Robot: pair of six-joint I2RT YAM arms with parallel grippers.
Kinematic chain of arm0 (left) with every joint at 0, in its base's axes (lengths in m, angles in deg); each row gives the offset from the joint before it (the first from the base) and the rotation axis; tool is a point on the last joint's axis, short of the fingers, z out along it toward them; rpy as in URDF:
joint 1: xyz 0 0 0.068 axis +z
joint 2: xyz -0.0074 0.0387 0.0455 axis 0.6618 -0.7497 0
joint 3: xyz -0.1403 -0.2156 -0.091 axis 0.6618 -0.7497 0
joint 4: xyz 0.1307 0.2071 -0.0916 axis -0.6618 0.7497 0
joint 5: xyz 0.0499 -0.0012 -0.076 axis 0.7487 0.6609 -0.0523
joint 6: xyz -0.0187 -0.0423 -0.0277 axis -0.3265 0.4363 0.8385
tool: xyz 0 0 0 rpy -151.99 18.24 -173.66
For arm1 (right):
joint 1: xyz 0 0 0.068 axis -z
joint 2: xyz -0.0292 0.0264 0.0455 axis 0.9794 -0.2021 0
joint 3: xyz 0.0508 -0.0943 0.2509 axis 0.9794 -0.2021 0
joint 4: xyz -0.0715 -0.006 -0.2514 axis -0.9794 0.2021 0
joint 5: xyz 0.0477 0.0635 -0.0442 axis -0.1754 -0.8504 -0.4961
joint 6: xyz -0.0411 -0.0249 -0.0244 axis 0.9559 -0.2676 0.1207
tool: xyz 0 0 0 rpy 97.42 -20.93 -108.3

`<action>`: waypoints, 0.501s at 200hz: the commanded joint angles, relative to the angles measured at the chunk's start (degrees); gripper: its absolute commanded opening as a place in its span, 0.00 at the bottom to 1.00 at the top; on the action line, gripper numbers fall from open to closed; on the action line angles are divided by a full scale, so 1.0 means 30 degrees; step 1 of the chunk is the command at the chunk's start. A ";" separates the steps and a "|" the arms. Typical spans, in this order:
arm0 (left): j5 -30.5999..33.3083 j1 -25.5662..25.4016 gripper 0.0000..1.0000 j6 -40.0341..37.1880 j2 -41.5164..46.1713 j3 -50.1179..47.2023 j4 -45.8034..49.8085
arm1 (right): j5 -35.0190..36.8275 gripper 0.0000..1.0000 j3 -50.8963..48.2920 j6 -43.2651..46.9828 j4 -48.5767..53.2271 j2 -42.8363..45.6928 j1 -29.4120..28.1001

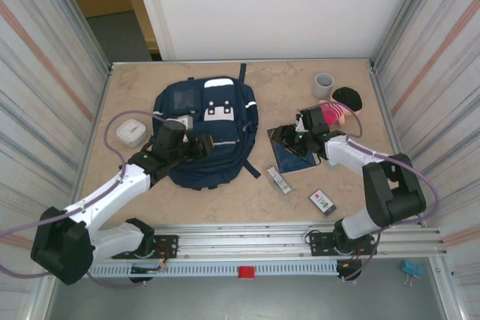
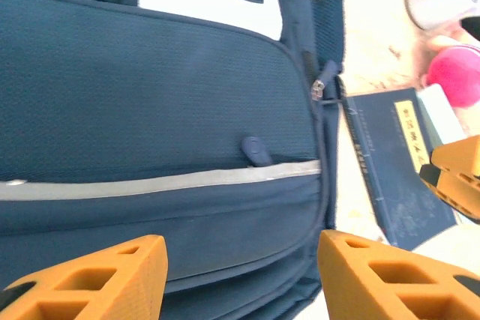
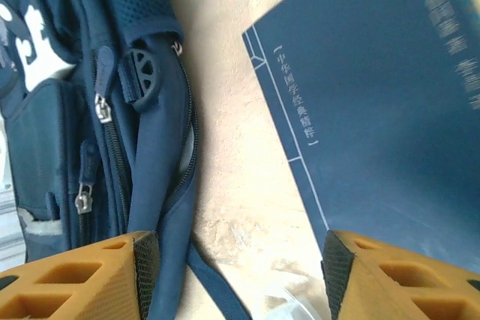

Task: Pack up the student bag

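Note:
The student bag (image 1: 206, 136) lies flat in the middle of the table, navy with white patches and a pale stripe (image 2: 150, 183). My left gripper (image 1: 201, 145) hangs over its front pocket, open; in the left wrist view the left gripper (image 2: 240, 275) has only bag fabric (image 2: 150, 95) below it. My right gripper (image 1: 289, 136) hovers open at the left edge of a dark blue book (image 1: 295, 155). In the right wrist view the right gripper (image 3: 240, 275) spans bare table between the bag's zipped side (image 3: 150, 148) and the book (image 3: 390, 110).
A grey cup (image 1: 323, 85) and a pink and black plush toy (image 1: 341, 106) sit at the back right. A white round box (image 1: 130, 133) lies left of the bag. A small striped bar (image 1: 279, 180) and a small card-like box (image 1: 322, 201) lie near the front. Striped curtains close both sides.

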 commanded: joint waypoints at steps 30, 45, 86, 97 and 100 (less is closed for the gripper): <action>-0.1316 -0.2650 0.57 -0.0069 -0.4141 0.3428 -0.1690 | 0.1026 0.59 0.1331 0.4262 0.5883 0.1521 0.4046; -0.1084 -0.3476 0.55 -0.0066 -0.6011 0.4835 -0.1465 | 0.2097 0.59 0.0797 0.4480 0.5969 0.1690 0.4393; -0.1229 -0.5168 0.53 0.0321 -1.0510 0.8389 -0.1312 | 0.3387 0.58 -0.0503 0.4524 0.5481 0.1357 0.4548; -0.1448 -0.5426 0.51 0.0417 -1.1601 0.9245 -0.1146 | 0.3448 0.57 -0.0724 0.4544 0.5288 0.1205 0.4549; -0.1497 -0.5495 0.51 0.0421 -1.1879 0.9446 -0.1132 | 0.3435 0.57 -0.0797 0.4550 0.5224 0.1149 0.4553</action>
